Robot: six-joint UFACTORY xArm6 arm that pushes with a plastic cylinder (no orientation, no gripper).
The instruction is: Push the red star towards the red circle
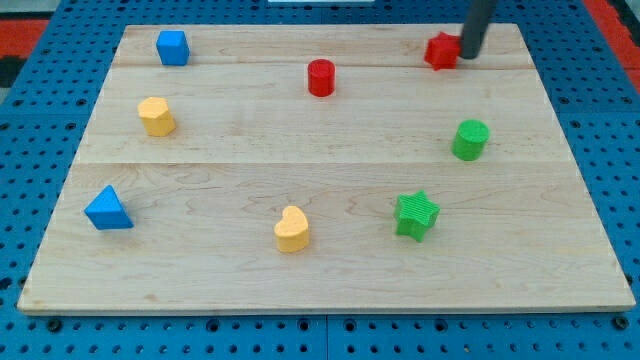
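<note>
The red star [440,50] lies near the top right of the wooden board [320,290]. My tip [468,55] touches the star's right side. The red circle [321,77] stands to the left of the star and slightly lower, at the top middle of the board, with a gap of bare wood between them.
A green circle [470,139] stands at the right and a green star [416,215] is below it. A yellow heart [292,229] is at the bottom middle, a blue triangle [107,209] at the lower left, a yellow block [156,116] and a blue block [172,47] at the upper left.
</note>
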